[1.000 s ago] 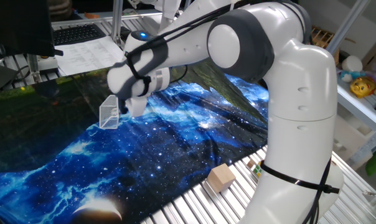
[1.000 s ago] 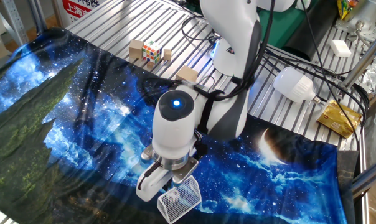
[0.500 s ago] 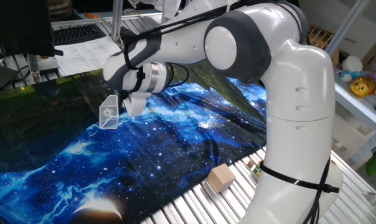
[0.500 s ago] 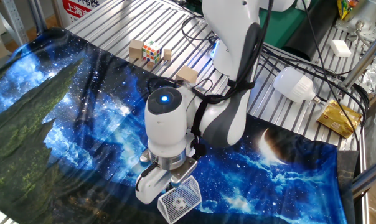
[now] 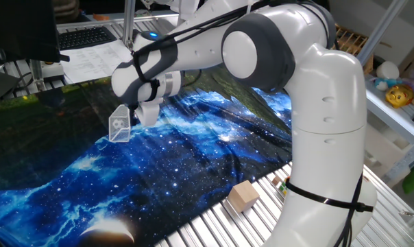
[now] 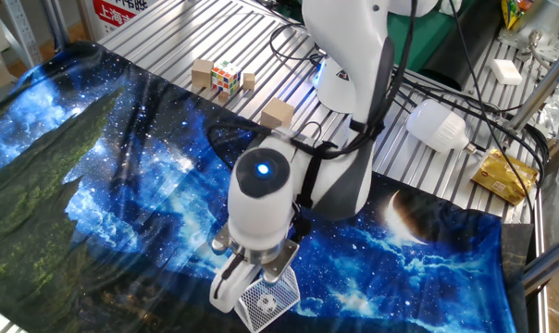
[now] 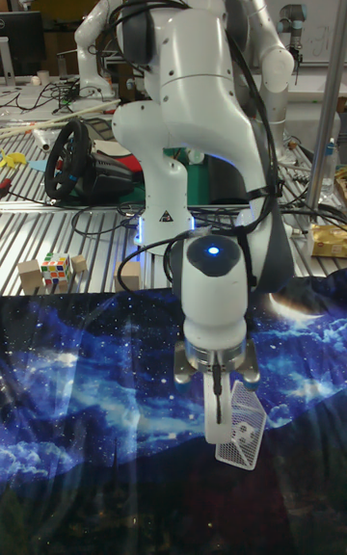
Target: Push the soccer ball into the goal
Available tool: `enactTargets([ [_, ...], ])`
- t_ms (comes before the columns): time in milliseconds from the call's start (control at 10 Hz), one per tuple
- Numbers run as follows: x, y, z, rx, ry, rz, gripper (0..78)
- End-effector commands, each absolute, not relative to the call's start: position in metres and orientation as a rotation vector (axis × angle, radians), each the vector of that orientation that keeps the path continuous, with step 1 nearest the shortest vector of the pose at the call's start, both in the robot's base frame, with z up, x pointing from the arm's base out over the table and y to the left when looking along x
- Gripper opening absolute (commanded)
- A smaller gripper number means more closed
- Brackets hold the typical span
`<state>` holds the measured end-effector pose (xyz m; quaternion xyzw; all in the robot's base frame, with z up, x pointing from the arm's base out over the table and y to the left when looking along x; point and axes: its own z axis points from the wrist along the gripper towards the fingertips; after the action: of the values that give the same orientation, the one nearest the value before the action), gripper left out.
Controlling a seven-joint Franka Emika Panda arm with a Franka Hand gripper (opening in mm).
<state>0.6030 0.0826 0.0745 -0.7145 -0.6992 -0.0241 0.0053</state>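
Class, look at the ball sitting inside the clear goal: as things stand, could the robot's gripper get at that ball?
Probably not directly. The soccer ball lies inside the goal, behind its mesh walls, and the gripper stands right beside the goal, outside it. Whether its fingers would fit through the open front cannot be told.

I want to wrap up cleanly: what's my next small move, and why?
Probably lift the gripper straight up, clear of the goal. The ball appears to sit inside it already, and the fingers are close beside the goal, so further pushing would likely only shove the goal.

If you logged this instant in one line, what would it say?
ball: inside goal | gripper: at goal mouth, jaw state unclear | cloth: under goal
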Motion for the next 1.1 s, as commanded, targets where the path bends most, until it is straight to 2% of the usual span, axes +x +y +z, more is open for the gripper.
enactTargets([
  [100,0.599,0.079,0.083,-2.177,-2.232,-0.024,0.0],
  [600,0.572,0.069,0.101,-1.879,-2.475,-0.025,0.0],
  [900,0.543,0.063,0.107,-1.403,-2.781,-0.022,0.0],
  [1100,0.532,0.061,0.108,-1.144,-2.917,0.038,0.0],
])
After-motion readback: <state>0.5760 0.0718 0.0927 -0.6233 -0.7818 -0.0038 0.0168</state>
